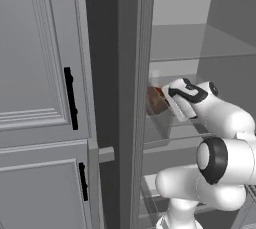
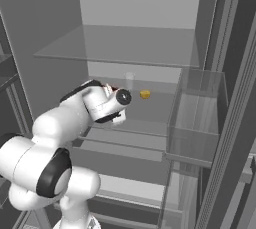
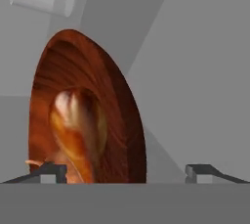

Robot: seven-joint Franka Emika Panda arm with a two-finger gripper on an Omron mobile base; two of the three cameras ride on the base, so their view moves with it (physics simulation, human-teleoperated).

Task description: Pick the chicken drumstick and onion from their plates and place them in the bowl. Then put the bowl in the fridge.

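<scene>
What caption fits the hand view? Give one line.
Open gripper facing the bowl, drumstick inside, in the fridge.

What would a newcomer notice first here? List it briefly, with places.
The reddish-brown bowl dominates the hand view, seen nearly edge-on, with the glossy drumstick inside it. The open gripper straddles its rim, fingertips apart. From the base views, the white arm reaches into the open fridge, where a small yellow-orange thing sits on a shelf.

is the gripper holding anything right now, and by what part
Nothing is held. The gripper stands open in the hand view, its fingertips spread wide, one on each side of the rim of the glossy reddish-brown bowl inside the fridge.
</scene>
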